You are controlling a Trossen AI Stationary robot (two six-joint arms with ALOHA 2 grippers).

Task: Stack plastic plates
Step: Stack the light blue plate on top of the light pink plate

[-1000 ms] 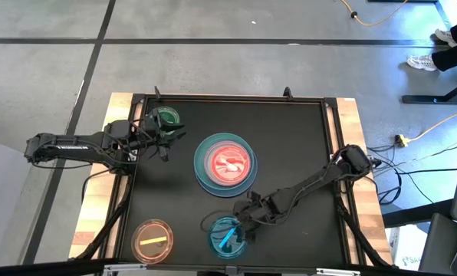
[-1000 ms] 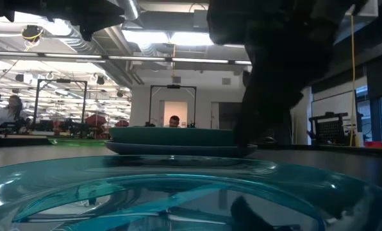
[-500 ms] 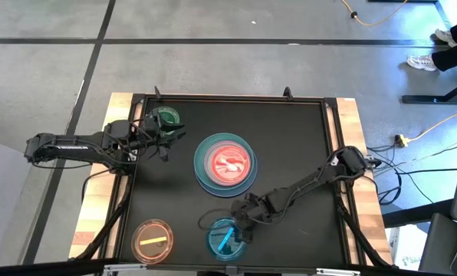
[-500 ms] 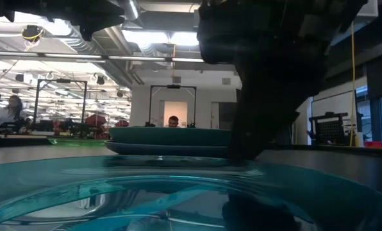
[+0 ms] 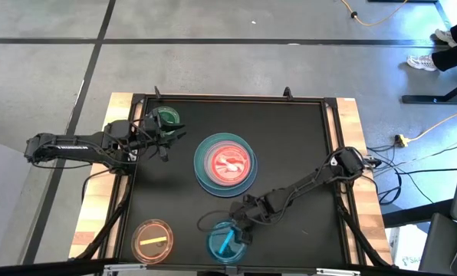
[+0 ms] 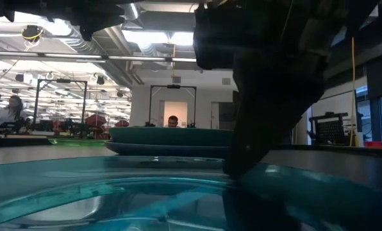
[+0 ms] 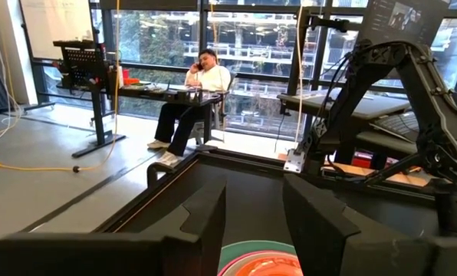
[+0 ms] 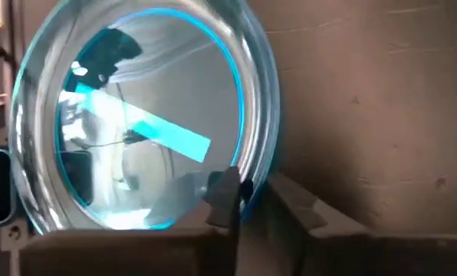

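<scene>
A small translucent blue plate with a stripe point(image 5: 225, 241) lies near the table's near edge and fills the low view point(image 6: 114, 192) and the right wrist view point(image 8: 136, 123). My right gripper point(image 5: 241, 225) is at the plate's far-right rim, shut on it. A stack of larger teal and blue plates with a pink one on top point(image 5: 225, 163) sits at the table's middle. A small orange plate point(image 5: 153, 239) lies near-left. A small green plate point(image 5: 167, 117) lies far-left, partly under my left arm. My left gripper point(image 5: 169, 140) hovers open beside it point(image 7: 253, 222). My right gripper holds the blue plate by its rim point(image 8: 251, 172) on the side facing the stack. One finger point(image 8: 227, 192) is inside the plate and the other point(image 8: 294, 203) outside. The fingers slant down from the table's far right. The plate's bottom rests on the table.
A raised black frame point(image 5: 332, 153) borders the dark table top. Bare table lies between the stack and the right edge. A seated person point(image 7: 190, 92) and desks show in the room beyond the table.
My right gripper has moved toward the table's near-left and down onto the blue plate's rim. The blue plate has slid slightly toward the near edge.
</scene>
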